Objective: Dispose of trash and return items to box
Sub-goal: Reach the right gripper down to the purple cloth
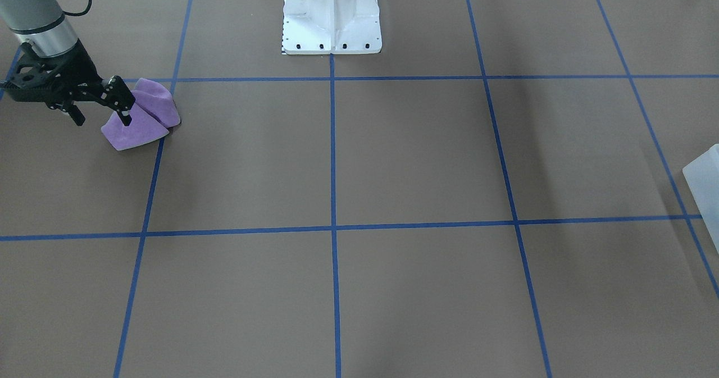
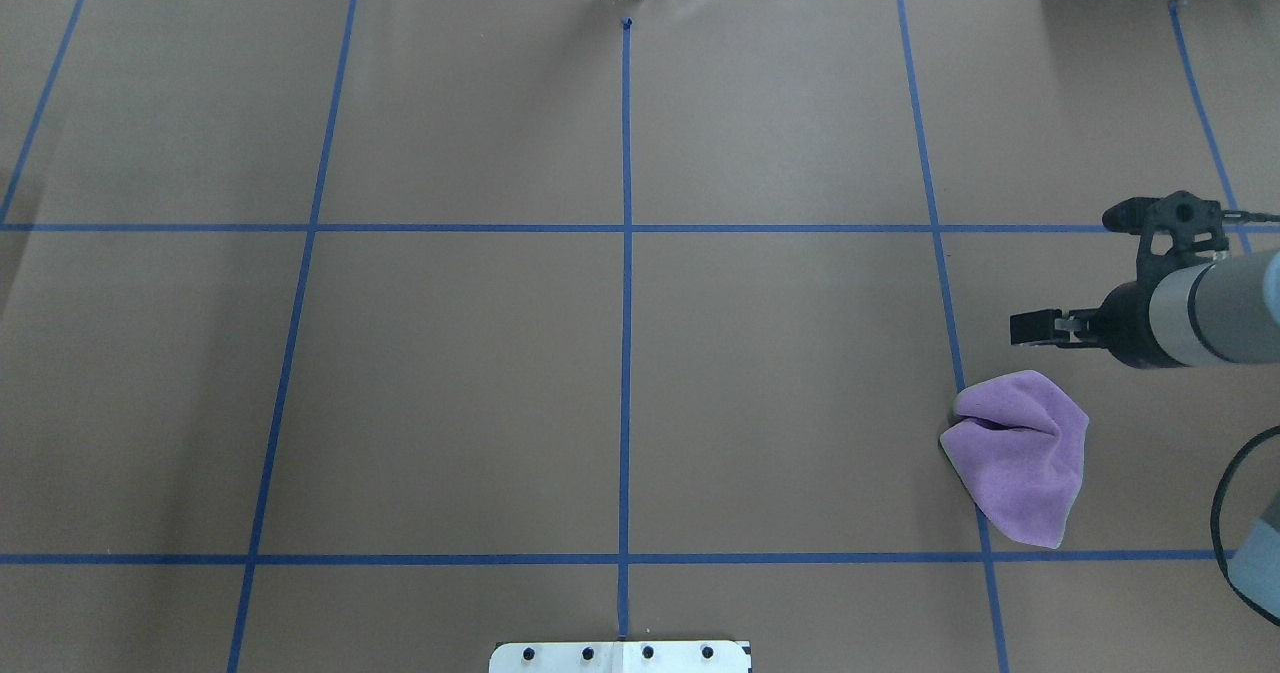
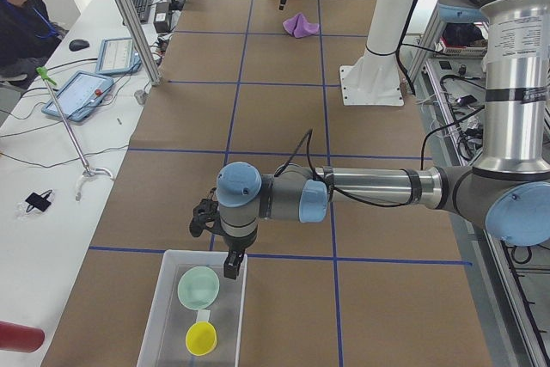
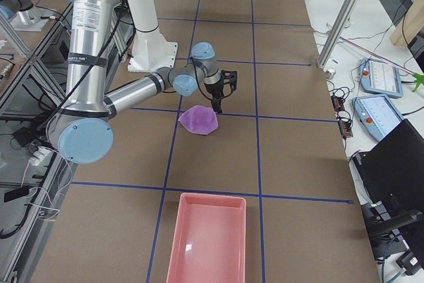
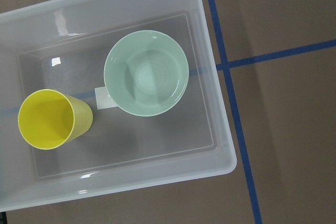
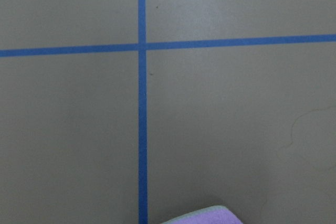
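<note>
Right gripper (image 1: 104,117) first. Its fingers (image 1: 126,111) are spread wide and there's nothing between them. The purple cloth (image 1: 147,117) lies crumpled on the table well below the fingertips. From the front one tip overlaps the cloth's edge, but it doesn't actually touch.

From overhead, the cloth (image 2: 1020,453) sits on the robot's side of the fingers, draped over a blue tape line (image 2: 991,603). That arm's wrist camera only catches a sliver of the cloth (image 6: 202,216) at the bottom edge, plus a crossing of two tape lines further out.

Further out from those fingers, past the cloth toward the middle of the table, we've got the white robot base (image 1: 331,24). In the right side view a pink bin (image 4: 209,243) sits well apart from the fingers, out by the table's end.

Now the left gripper (image 3: 219,242). Only the side camera shows it, so we can't tell how its fingers stand, but they aren't holding anything. It hangs above the near edge of a clear box (image 3: 159,324).

Looking down from that wrist, the clear box (image 5: 223,145) holds a pale green bowl (image 5: 146,73) and a yellow cup (image 5: 52,119). They're just beside each other, and both have their open side up.

Way off to the side of that gripper, a person (image 3: 21,15) sits at a white bench with tablets on it.
</note>
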`<state>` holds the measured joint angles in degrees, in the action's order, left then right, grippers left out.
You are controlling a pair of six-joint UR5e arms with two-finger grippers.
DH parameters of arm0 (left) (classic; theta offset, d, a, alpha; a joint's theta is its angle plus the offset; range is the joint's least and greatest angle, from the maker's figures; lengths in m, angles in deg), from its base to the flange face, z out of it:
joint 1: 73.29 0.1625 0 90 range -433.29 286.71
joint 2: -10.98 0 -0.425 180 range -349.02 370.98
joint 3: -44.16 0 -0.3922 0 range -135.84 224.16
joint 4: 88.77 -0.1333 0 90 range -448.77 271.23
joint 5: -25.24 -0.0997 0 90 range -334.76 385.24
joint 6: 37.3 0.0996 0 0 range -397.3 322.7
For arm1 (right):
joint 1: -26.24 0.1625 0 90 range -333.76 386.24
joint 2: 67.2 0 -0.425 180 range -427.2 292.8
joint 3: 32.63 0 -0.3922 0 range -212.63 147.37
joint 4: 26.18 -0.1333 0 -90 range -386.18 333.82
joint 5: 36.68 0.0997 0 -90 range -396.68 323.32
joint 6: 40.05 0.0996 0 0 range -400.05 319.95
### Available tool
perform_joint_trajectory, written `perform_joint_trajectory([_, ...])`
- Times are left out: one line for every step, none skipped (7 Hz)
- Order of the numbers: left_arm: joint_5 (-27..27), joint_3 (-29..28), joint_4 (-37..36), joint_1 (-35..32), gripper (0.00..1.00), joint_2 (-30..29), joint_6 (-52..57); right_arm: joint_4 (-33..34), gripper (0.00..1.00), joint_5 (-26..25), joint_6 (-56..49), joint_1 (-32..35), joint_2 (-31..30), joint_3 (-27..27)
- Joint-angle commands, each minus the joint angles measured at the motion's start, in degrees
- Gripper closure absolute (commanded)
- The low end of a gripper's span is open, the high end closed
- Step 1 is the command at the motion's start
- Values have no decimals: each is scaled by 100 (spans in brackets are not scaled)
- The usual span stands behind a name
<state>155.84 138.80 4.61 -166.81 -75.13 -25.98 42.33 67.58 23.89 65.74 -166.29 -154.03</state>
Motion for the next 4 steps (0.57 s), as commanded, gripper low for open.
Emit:
perform_joint_trajectory([1, 2, 13, 0, 2, -10, -7, -12, 1, -466, 181, -766, -460, -190])
perform_joint_trajectory([1, 10, 13, 0, 2, -10, 2, -12, 3, -529, 181, -899, -637, -252])
perform_joint_trajectory([1, 28, 22, 0, 2, -10, 2, -4, 16, -573, 181, -1004, -656, -253])
perform_joint_trajectory([1, 28, 22, 0, 2, -10, 2, -4, 49, -608, 442, -1162, -665, -262])
